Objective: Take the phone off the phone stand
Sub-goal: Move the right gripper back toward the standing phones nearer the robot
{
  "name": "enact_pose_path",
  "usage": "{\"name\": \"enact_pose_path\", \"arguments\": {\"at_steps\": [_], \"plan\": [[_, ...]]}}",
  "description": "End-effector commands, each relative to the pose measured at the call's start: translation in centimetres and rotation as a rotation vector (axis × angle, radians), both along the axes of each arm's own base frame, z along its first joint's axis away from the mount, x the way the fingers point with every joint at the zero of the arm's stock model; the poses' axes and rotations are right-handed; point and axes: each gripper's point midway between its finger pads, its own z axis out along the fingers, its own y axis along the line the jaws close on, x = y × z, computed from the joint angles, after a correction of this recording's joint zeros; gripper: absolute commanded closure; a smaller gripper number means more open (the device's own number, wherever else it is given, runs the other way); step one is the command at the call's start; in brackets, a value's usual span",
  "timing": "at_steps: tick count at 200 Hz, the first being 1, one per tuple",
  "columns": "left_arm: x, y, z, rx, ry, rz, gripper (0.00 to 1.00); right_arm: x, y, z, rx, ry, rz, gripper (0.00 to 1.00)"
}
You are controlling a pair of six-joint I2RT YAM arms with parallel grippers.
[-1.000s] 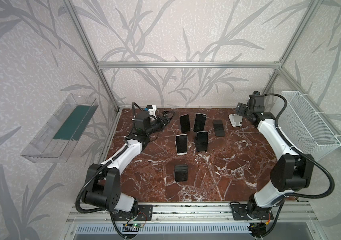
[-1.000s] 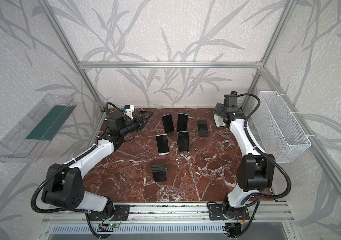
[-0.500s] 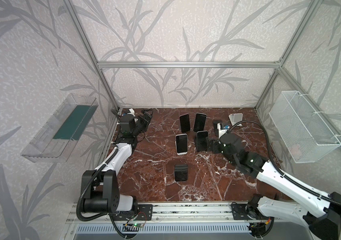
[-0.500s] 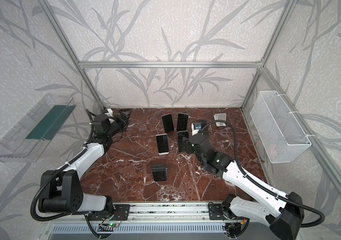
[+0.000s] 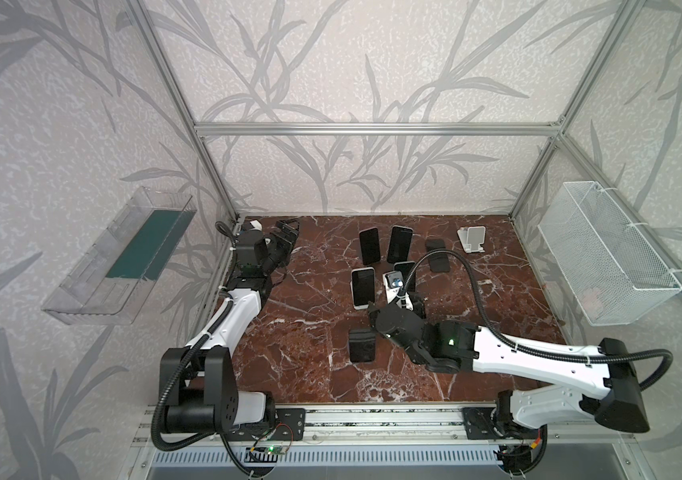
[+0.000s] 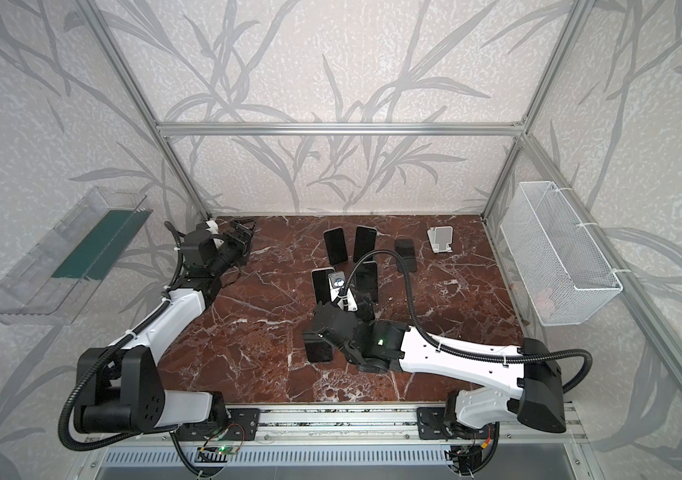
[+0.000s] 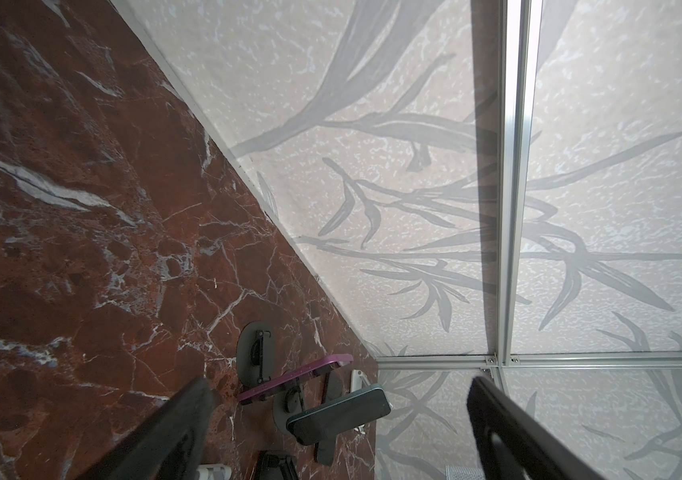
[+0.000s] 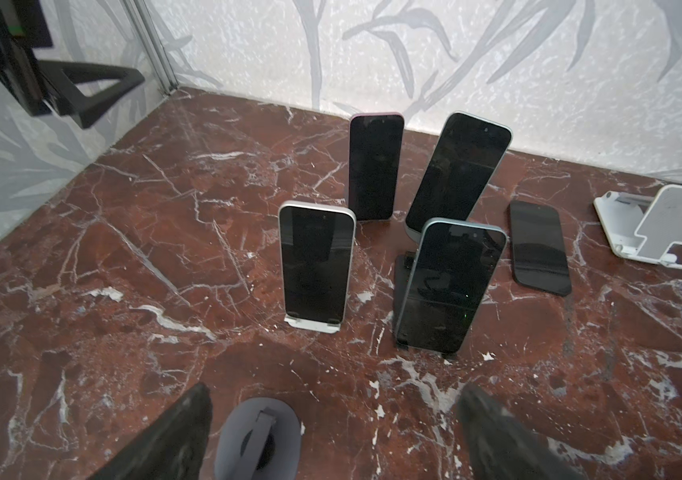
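Several dark-screened phones lean upright on stands in the middle of the marble table. In the right wrist view, a white-edged phone on a white phone stand and a blue-edged phone are nearest, with a pink-edged phone and a grey-edged phone behind. My right gripper is open and empty, short of the near pair, with an empty grey stand low between its fingers. My left gripper is open and empty at the back left corner, facing the phones side-on.
A black phone lies flat right of the group. An empty white stand sits at the back right. A wire basket hangs on the right wall and a clear tray on the left wall.
My right arm has swung from the back right corner to the middle front, short of the near phones, and its jaws have spread. The left arm has drawn back toward the back left corner.
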Motion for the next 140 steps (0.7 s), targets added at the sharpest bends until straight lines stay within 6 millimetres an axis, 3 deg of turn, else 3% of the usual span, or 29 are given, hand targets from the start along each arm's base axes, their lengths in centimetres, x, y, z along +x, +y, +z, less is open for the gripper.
{"name": "enact_pose_path", "arguments": {"at_steps": [1,27,68,106,140], "plan": [[-0.3,0.5,0.1,0.004,-0.005,0.022,0.04,-0.8,-0.2,1.1,0.01,-0.065,-0.084,0.05],[-0.2,0.6,0.1,0.008,-0.004,0.025,0.04,-2.1,0.0,1.5,-0.005,-0.124,-0.121,0.01],[-0.1,0.4,0.0,-0.006,-0.003,0.011,0.04,-3.1,1.9,-2.1,0.001,-0.005,-0.104,0.01],[0.0,0.3,-0.2,-0.009,0.0,0.008,0.04,-4.0,4.7,-3.9,0.052,0.073,-0.063,0.01],[0.1,0.2,-0.3,-0.015,-0.002,0.004,0.04,-4.6,5.7,-5.3,0.046,0.096,-0.076,0.01]]}}
